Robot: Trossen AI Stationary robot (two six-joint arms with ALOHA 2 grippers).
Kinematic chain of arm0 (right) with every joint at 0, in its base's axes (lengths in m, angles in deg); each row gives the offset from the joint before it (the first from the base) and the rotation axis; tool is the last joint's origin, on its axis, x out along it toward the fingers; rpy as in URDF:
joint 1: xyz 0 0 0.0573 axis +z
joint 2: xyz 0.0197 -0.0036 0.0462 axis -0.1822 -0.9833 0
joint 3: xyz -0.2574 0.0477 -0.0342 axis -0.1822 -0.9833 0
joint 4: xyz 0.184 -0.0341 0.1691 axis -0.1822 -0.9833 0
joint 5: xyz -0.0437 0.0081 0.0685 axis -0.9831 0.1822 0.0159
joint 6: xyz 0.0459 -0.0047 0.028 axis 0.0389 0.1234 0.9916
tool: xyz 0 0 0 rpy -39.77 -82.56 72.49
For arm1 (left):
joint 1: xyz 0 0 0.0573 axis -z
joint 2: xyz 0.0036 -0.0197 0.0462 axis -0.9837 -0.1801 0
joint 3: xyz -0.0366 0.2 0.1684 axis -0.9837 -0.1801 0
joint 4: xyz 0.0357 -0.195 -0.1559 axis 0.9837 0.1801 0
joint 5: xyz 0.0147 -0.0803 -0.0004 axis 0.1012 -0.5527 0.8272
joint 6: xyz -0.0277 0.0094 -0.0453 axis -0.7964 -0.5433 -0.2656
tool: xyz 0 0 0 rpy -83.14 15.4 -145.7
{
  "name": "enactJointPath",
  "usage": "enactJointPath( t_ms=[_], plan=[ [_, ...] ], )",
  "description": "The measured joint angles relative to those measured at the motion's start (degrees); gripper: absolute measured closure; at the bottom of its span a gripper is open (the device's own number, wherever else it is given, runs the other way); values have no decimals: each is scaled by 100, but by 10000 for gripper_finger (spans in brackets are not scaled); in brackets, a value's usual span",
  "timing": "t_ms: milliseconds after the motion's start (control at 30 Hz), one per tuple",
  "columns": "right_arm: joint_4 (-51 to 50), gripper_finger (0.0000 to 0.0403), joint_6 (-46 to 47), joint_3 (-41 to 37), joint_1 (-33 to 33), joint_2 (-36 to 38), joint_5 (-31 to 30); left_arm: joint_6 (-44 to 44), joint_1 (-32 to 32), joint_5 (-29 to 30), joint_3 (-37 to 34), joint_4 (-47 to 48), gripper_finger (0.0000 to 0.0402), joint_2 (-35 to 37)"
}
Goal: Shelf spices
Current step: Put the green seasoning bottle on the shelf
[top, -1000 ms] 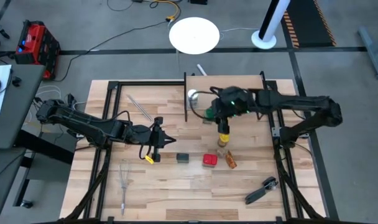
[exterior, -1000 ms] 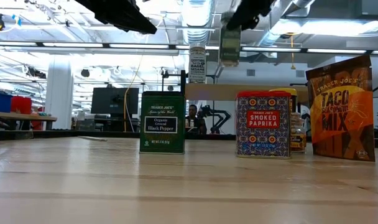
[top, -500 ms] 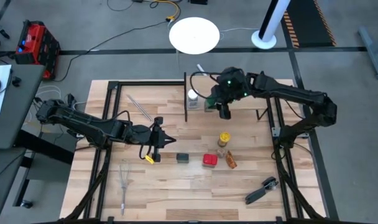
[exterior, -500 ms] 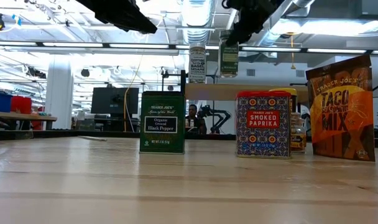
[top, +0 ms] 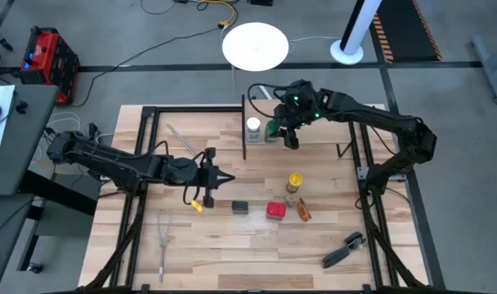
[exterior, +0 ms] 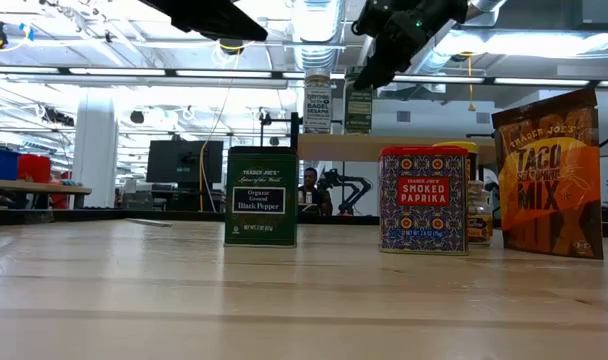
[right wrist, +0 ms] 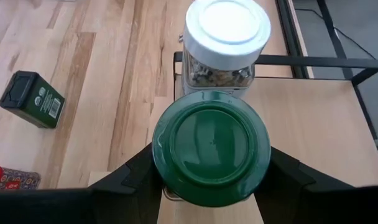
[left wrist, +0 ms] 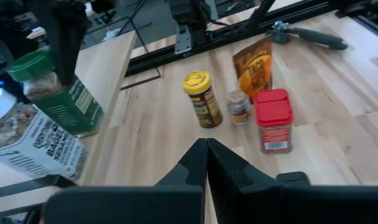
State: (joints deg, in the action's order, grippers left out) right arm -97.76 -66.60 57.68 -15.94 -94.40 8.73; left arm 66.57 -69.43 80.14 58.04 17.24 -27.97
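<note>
Right gripper [top: 284, 135] is over the shelf [top: 314, 129], fingers half spread and clamped on the green-capped jar [right wrist: 211, 147], one finger on each side under the cap. The jar hangs just beside the white-capped jar [right wrist: 227, 37], which already stands at the shelf's end by the black post [top: 244, 131]; whether the two jars touch is hard to tell, the gap is slim at best. From the wrist camera, bare pale board stretches away on the other side of the green-capped jar, plenty of free shelf there.

Down on the tabletop [top: 216, 245], the remaining spices sit in a loose cluster near the middle: the dark square tin [top: 240, 207], the red tin [top: 275, 211], the yellow-capped jar [top: 293, 183] and the orange packet [top: 303, 211], well apart from the shelf. The yellow-capped jar, red tin and packet crowd close together; the dark square tin stands a little clear.

Left gripper [top: 229, 180] waits above the tabletop, fingers pressed shut on nothing, short of the cluster with open wood around it.
</note>
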Motion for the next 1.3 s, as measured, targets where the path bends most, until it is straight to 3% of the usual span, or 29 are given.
enactJointPath(
  t_ms=[467, 633, 700, 1300],
  plan=[
    [158, 205, -193, 2, 3, -48, 3, 8, -260, -413, 0, 19, 402, 0],
    [376, 133, -170, 31, 63, -48, -300, 2, -258, -437, 0, 20, 401, 0],
    [333, 122, -166, 101, 46, -48, -300, 2, -258, -437, 0, 29, 401, 0],
    [-456, 130, -147, 1094, 127, -42, -727, -59, -258, -433, 0, 205, 402, 2]
  ],
)
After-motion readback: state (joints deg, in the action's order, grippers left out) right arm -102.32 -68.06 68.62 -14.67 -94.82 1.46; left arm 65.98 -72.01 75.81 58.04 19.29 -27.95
